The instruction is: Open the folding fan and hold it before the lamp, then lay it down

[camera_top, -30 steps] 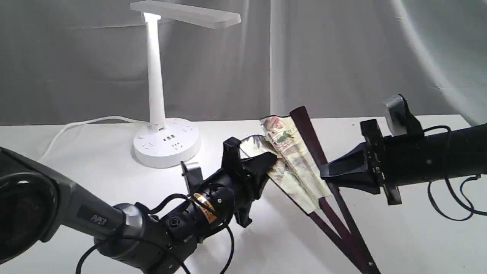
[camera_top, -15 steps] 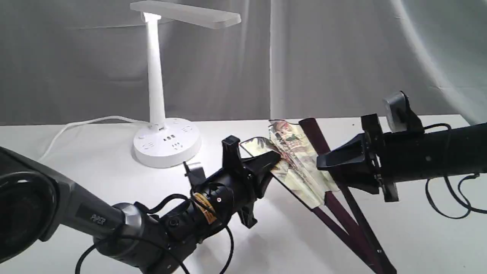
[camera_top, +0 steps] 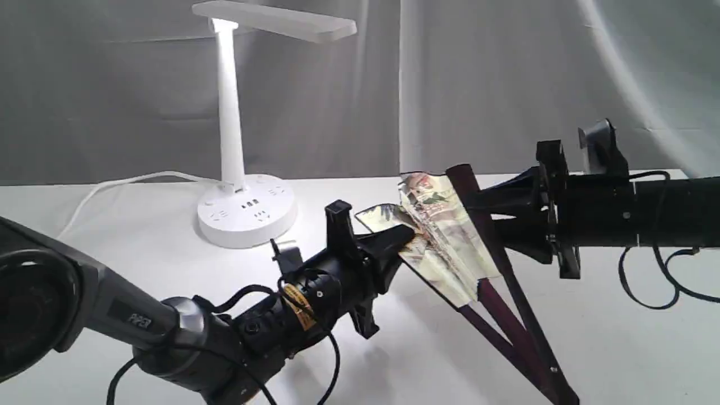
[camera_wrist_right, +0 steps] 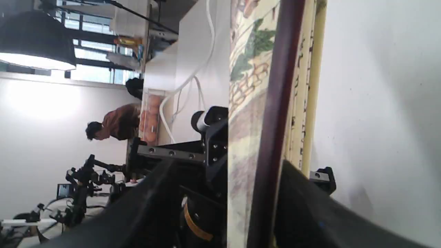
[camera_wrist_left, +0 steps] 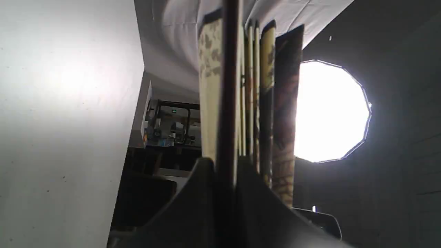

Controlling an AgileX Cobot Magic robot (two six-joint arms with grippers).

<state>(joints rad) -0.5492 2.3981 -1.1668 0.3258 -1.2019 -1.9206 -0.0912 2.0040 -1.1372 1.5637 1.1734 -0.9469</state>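
The folding fan is partly spread above the table, with its pivot low at the front right and its painted cream pleats bunched between two maroon guards. My left gripper is shut on the left guard, and the pleats stand beside it. My right gripper stands open around the right guard. That guard lies against one finger, while the other finger is well away from it. The white lamp stands at the back left, apart from the fan.
The lamp's round base and white cord lie on the white table at the back left. A grey curtain hangs behind. Black cables dangle under the right arm.
My right gripper has risen and its jaws have spread off the right guard. The fan's top edge shifted a little right. The left gripper kept its hold and hardly moved.
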